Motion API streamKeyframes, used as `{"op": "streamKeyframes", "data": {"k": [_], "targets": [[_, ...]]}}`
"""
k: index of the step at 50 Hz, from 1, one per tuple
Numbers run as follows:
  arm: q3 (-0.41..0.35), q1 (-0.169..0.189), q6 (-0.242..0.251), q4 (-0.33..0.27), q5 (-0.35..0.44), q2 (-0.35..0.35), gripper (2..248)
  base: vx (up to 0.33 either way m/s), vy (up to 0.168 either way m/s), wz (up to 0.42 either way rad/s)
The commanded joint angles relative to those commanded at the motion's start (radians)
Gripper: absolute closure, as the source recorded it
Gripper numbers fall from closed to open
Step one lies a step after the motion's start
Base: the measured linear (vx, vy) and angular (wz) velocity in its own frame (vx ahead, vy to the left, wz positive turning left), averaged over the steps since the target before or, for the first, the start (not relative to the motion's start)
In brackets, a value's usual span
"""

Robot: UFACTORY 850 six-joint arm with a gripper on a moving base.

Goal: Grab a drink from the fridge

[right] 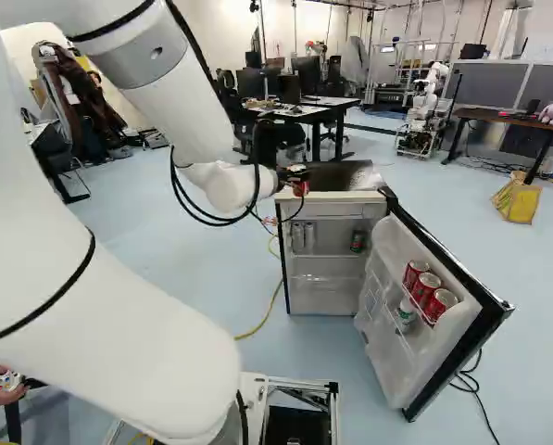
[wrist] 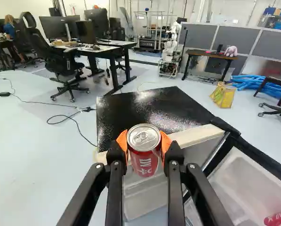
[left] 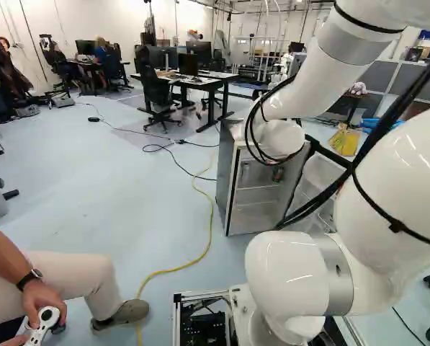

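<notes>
Clamping looks done: red can (wrist: 144, 160) is held upright in hand (wrist: 144, 143), nr. top front edge of fridge (wrist: 196, 135). If swung low, it could be knocked vs. open door (right: 387, 269) & poss. dropped.

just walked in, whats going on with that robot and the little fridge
The robot arm is holding a red can upright in its claw, by the front edge of the small fridge's top. The fridge door is wide open, with more red cans in its rack. A seated person's hand holds a controller, perhaps steering the arm.
</notes>
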State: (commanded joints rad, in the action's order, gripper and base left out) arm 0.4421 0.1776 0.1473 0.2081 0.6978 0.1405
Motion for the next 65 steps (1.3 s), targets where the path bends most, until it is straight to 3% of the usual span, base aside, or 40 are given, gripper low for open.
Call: {"op": "streamKeyframes", "data": {"k": [18, 65], "targets": [[0.068, 0.013, 0.000, 0.000, -0.001, -0.071, 160, 0.000, 0.000, 0.000], [0.242, -0.005, 0.000, 0.000, -0.070, -0.242, 160, 0.000, 0.000, 0.000]]}}
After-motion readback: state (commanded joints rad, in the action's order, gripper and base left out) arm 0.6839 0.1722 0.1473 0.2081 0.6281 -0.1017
